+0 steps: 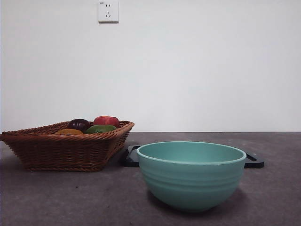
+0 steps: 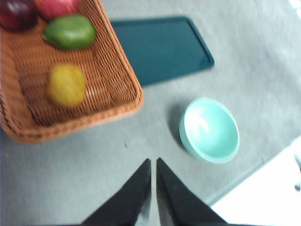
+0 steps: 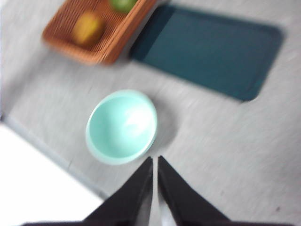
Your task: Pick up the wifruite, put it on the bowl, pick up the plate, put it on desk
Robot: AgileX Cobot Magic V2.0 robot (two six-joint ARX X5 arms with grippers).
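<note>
Bowl nearest, empty. Wifruite in basket, far-left of bowl. Left gripper closer to it, fingers pressed together; right gripper likewise, above bowl side.

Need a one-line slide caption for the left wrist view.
Left gripper, jaws shut, above the desk; wifruite in wicker basket, empty bowl, black plate beyond.

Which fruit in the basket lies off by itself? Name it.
The wifruite, the yellow-orange one. It lies alone on the wicker basket floor, while the green fruit, dark purple fruit and red fruit cluster at the other end.
</note>
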